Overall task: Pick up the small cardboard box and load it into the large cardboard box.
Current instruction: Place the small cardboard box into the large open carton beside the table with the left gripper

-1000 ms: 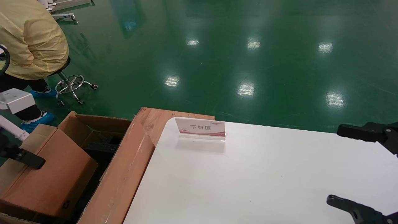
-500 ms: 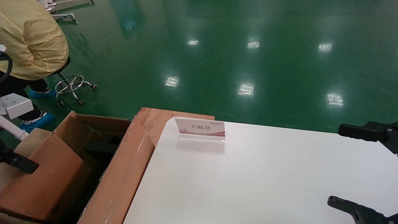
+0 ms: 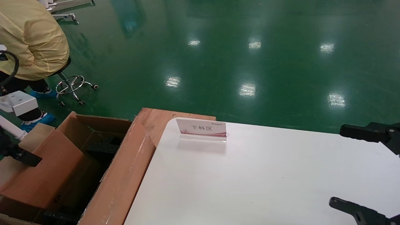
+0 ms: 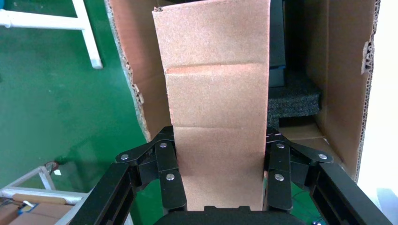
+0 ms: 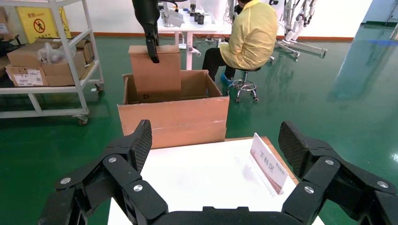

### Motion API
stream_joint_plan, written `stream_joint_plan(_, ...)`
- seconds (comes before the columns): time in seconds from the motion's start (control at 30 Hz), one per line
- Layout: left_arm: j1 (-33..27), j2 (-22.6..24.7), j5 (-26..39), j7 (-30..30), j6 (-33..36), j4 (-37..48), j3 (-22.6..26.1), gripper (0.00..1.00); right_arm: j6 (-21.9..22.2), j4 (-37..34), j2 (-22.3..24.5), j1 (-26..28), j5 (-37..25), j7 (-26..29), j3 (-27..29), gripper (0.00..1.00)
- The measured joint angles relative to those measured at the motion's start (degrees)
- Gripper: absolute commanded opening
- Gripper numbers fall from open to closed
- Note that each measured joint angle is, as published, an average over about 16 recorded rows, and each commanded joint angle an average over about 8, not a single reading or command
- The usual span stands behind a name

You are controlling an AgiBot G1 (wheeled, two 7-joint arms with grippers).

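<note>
Left gripper [image 4: 220,176]: we see it clamped on the plain brown rectangular small cardboard box [image 4: 216,108], one finger on each side.
Small box: we find it partly sunk into the big brown corrugated large cardboard box [image 3: 122,178], directly below our left gripper, over black foam [image 4: 293,96].
Right gripper [image 5: 213,150]: spread wide, holding nothing, above the white desk [image 3: 265,175].
Sign: small white placard [image 5: 268,162] beyond our right gripper.

Head camera looks down; both wrist views share the large cardboard box [image 4: 347,93].
</note>
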Motion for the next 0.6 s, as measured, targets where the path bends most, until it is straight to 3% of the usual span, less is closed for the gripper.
stream_joint_plan(0.6, 2.74, -1.03, 1.96, 2.64, -1.3, 1.37, -0.07, 0.0, 0.02, 0.0, 0.02, 0.01, 0.04, -0.03, -0.06, 1.0)
